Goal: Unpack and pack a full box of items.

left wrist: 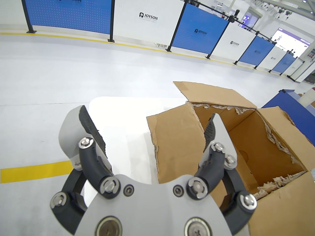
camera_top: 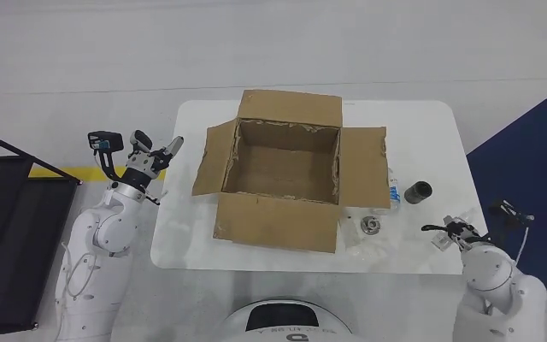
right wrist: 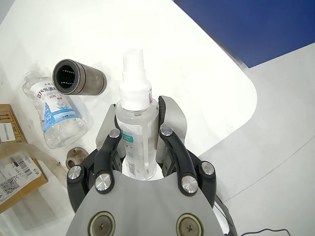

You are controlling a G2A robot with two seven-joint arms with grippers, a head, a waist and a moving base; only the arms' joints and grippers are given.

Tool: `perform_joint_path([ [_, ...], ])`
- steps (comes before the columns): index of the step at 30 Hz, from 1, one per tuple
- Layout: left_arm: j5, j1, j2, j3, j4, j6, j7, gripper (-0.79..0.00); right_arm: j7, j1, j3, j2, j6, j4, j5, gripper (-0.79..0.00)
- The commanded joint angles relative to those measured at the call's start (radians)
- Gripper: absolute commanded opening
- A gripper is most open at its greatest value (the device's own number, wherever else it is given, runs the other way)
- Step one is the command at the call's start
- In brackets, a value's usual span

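**A:** Where's the box in all this?

**B:** The cardboard box [camera_top: 275,224] sits mid-table with all four flaps splayed out. From here it looks emptied.

**A:** And what was in it?

**B:** Out on the table [camera_top: 410,128], just beside the box's right flap. There's a clear plastic bottle [right wrist: 57,114] lying flat, a metal cylinder [right wrist: 78,78] standing upright just beside that, and a small metal flange [right wrist: 75,159] nearer the robot.

**A:** The right arm's got something.

**B:** The right gripper [right wrist: 139,110] is clamped on a spray bottle [right wrist: 136,128]. Its pads are on the body below the shoulder, and the nozzle points away from the wrist. It hangs over the table's near right corner, apart from the others.

**A:** Going down, or going back in?

**B:** Can't say. With the box bare, I'd guess it's either the last item out or the first one back.

**A:** How would you do it well?

**B:** That body looks slick and round, so hold the squeeze until the base bears on something. If it's being set down, pick the bare patch well clear of the cylinder, which could topple if nudged. If it's being packed, lift it over the spread right flap and lower it against a wall of the box.

**A:** And the left arm?

**B:** The left gripper [left wrist: 150,128] is off the table's left edge, fingers spread wide, holding nothing
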Motion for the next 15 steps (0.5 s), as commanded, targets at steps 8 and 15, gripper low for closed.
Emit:
perform_joint_path([
  [8,0.0,0.0,0.0,0.0,0.0,0.0,0.0,0.0,0.099,0.124,-0.056,0.018,-0.022,0.077,-0.063,-0.785],
  [15,0.0,0.0,0.0,0.0,0.0,0.0,0.0,0.0,0.17,0.21,-0.061,0.031,-0.026,0.199,-0.065,-0.68],
])
